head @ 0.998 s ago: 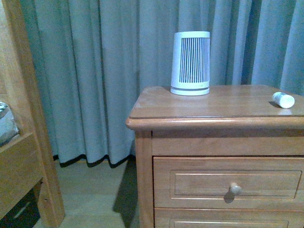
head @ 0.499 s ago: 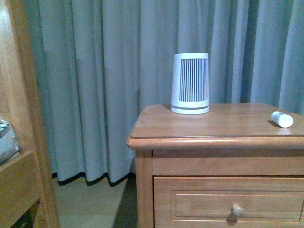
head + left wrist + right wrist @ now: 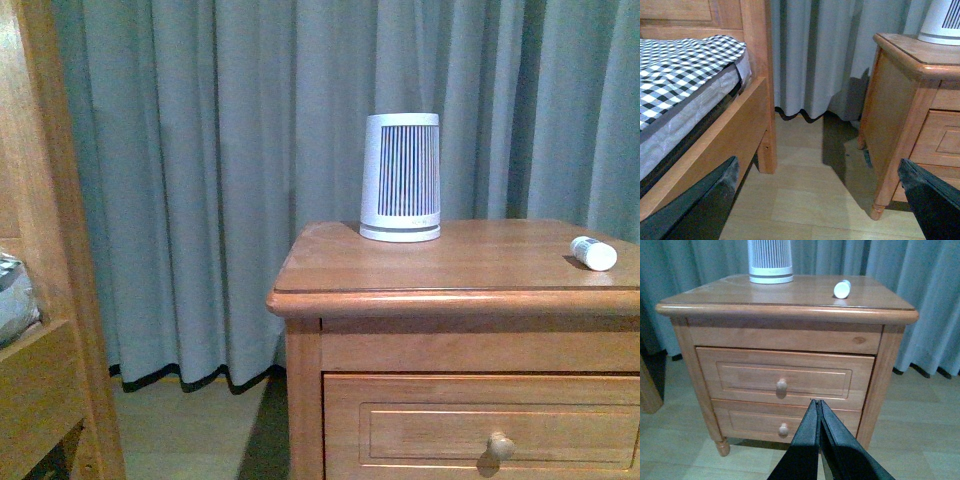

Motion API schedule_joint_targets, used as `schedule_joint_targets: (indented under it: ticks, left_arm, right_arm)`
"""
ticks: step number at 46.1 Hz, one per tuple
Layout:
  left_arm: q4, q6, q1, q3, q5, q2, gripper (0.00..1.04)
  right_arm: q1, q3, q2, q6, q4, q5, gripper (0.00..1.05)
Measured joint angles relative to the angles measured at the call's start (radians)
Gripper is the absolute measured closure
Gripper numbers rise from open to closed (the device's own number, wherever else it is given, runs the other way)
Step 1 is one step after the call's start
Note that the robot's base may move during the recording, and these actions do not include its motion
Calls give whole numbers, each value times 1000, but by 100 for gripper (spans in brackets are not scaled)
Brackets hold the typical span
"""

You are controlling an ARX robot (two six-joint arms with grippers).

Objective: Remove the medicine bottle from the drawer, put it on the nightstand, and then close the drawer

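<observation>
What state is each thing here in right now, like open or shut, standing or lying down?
Medicine bottle: lying on its side on the nightstand top.
Upper drawer: shut.
Lower drawer: shut.
White ribbed device: standing upright.
Left gripper: open, empty.
Right gripper: shut, empty.

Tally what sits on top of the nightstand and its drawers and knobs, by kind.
medicine bottle, lying on its side on the nightstand: 1
white ribbed device: 1
drawers, upper drawer and lower drawer: 2
round knobs: 2
Total: 6
</observation>
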Motion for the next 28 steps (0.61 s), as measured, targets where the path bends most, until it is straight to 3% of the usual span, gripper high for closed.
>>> schedule_joint_targets:
  ticks: [18,28]
  left_arm:
    - [0,0,0,0,0,0,7]
    - [0,0,0,0,0,0,7]
  right_arm:
    - [-11,0,-2,-1,0,-14,102]
    - [-11,0,-2,-1,0,-14,67]
